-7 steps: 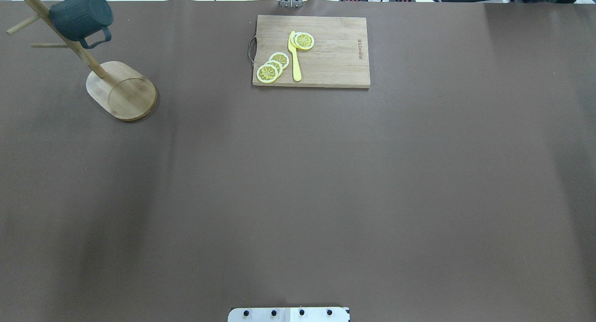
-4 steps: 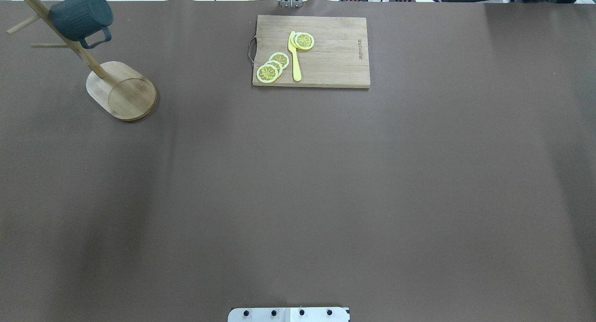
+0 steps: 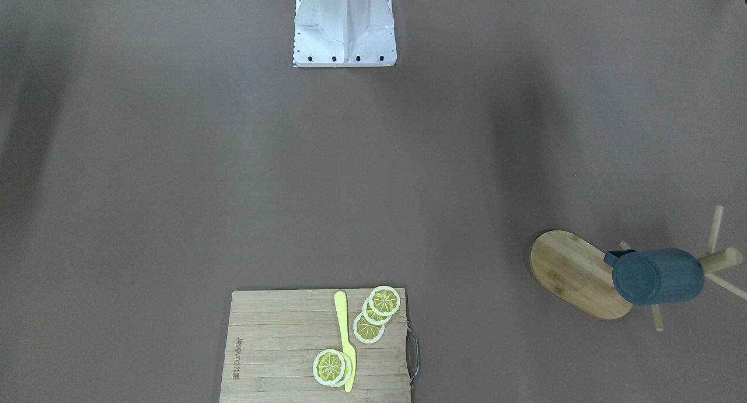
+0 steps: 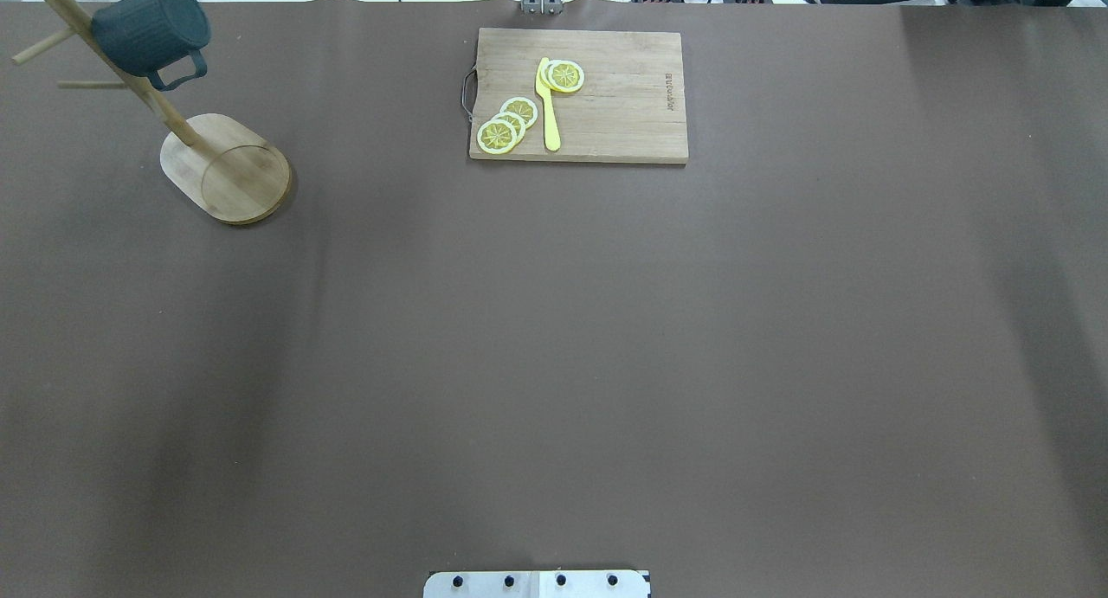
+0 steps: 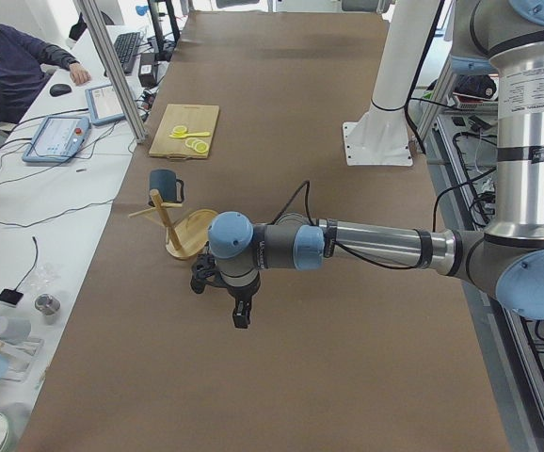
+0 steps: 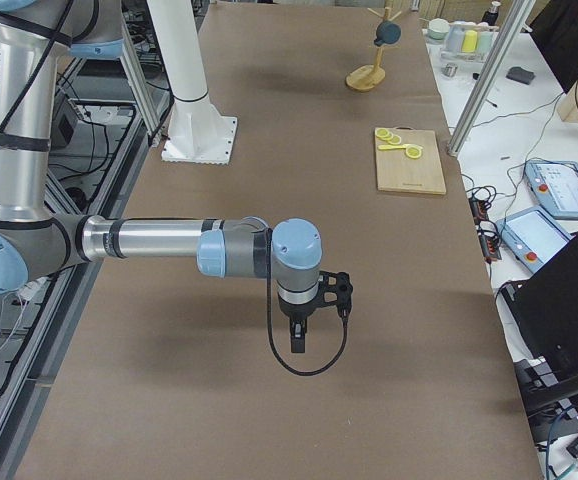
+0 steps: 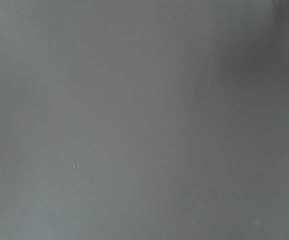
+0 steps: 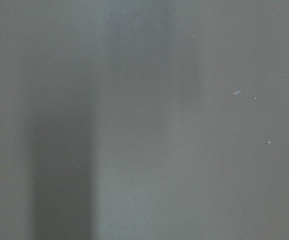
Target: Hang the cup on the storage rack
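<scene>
In the upper left of the overhead view the cup (image 4: 151,28) sits high on the storage rack (image 4: 229,174), tilted against the post and clear of the brown desk (image 4: 554,338); which peg bears it cannot be made out. The left pincer (image 5: 241,318) and right pincer (image 6: 298,342) point down over bare desk, well apart from the rack, and only the side views show them, so I cannot tell whether their fingers are apart or together. A cutting board (image 4: 606,122) with lemon slices (image 4: 506,124) lies at top centre.
</scene>
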